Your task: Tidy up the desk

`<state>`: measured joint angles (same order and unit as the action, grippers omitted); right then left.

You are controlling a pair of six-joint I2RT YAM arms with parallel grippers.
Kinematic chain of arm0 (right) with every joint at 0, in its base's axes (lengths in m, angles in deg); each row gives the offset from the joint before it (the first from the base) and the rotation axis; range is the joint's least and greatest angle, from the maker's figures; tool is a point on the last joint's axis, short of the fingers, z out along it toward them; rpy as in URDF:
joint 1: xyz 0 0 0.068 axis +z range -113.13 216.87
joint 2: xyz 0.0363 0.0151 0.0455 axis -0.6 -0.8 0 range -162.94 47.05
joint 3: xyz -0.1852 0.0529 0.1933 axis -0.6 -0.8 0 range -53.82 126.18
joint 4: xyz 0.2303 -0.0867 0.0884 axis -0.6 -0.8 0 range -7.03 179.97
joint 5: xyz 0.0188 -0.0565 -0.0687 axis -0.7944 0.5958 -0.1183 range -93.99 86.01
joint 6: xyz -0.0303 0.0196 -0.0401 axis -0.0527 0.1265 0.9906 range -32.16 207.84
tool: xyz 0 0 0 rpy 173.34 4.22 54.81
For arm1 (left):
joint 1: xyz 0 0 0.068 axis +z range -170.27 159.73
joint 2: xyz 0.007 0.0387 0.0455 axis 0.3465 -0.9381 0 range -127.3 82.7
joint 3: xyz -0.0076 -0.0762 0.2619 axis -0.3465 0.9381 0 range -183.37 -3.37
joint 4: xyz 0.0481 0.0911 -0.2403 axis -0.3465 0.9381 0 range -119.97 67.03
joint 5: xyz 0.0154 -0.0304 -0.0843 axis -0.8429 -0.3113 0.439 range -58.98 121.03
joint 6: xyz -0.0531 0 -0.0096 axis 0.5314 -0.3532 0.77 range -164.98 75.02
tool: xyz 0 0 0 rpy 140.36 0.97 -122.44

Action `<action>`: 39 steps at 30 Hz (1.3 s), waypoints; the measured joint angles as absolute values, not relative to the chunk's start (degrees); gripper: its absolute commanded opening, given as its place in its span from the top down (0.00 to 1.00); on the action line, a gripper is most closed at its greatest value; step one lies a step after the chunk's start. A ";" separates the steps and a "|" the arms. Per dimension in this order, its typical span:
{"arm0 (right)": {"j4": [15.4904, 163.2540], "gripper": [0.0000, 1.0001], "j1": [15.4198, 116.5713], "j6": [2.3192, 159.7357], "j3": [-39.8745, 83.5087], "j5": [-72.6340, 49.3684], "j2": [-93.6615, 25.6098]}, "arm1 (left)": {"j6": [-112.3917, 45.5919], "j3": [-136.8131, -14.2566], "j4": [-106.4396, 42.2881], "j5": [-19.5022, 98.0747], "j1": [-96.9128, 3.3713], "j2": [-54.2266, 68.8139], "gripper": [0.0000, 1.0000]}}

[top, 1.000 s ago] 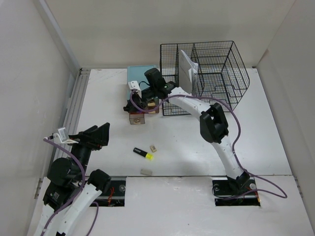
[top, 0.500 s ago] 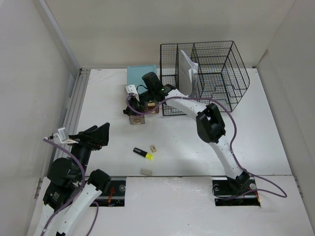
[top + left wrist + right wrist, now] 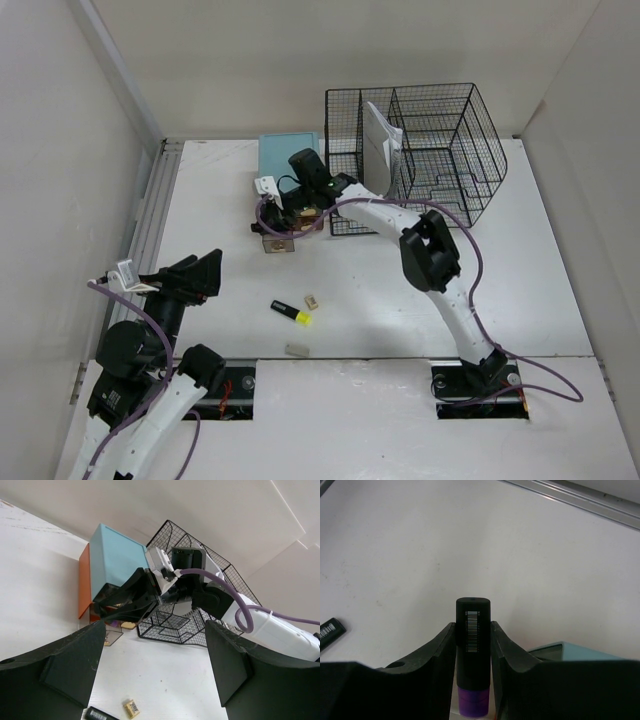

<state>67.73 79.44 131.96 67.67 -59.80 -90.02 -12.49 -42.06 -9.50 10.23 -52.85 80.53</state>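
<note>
Clenched on a black plastic marker pen with a purple band is my right pincer. Both fingers press on its sides, and its black end with a barcode label stands out past my fingertips. This pincer hangs over the far part of the large flat white desk, just in front of a teal rectangular drawer box and just beside a black wire-mesh rack. White paper sheets stand tilted in the left compartment of the rack. Below the pincer a small clear brownish drawer stands pulled out of the teal drawer box.

My left pincer is released. Its jaws are wide apart with nothing between them, above the near left part of the desk, well apart from the other one. A metal rail runs along the left edge of the desk. Near the front edge lie a black and yellow highlighter pen, a small beige block just beside it, and a second pale block nearer to the edge.
</note>
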 measured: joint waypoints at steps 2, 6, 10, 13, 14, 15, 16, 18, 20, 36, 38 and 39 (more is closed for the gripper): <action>68.03 0.65 79.46 132.53 66.82 -59.32 -89.54 | -12.49 -42.06 -9.50 10.12 -52.85 80.53 0.22; 68.27 0.54 79.54 133.16 65.05 -58.97 -88.45 | -12.49 -42.06 -9.50 9.97 -52.85 80.53 0.22; 68.30 0.47 79.57 133.49 62.28 -57.73 -86.87 | -12.49 -42.06 -9.50 9.97 -52.85 80.53 0.22; 68.23 0.45 79.52 133.56 60.59 -56.87 -85.65 | -12.49 -42.06 -9.50 9.97 -52.85 80.53 0.22; 68.17 0.45 79.50 133.53 60.31 -56.59 -85.39 | -12.49 -42.06 -9.50 9.97 -52.85 80.53 0.22; 68.21 0.45 79.44 133.56 59.85 -56.31 -85.08 | -12.49 -42.06 -9.50 9.97 -52.85 80.53 0.22; 68.17 0.45 79.39 133.58 59.35 -56.09 -84.73 | -12.49 -42.06 -9.50 9.97 -52.85 80.53 0.22; 68.17 0.50 79.28 133.60 58.21 -55.28 -83.88 | -12.49 -42.06 -9.50 9.97 -52.85 80.53 0.22; 68.06 0.71 79.19 133.77 56.99 -53.86 -82.63 | -12.49 -42.06 -9.50 9.97 -52.85 80.53 0.22; 62.46 0.30 92.42 133.16 38.61 -29.18 -60.30 | -11.86 -42.06 -9.50 9.97 -52.85 80.77 0.22; 61.21 0.19 94.76 130.98 36.42 -28.83 -60.69 | -11.83 -42.04 -9.35 9.99 -52.85 81.09 0.22; 60.65 0.19 95.54 129.08 35.39 -28.68 -61.02 | -11.83 -42.04 -9.37 9.99 -52.85 81.40 0.22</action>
<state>60.65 95.54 129.08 35.39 -28.68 -61.02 -11.83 -42.04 -9.37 9.99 -52.85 81.40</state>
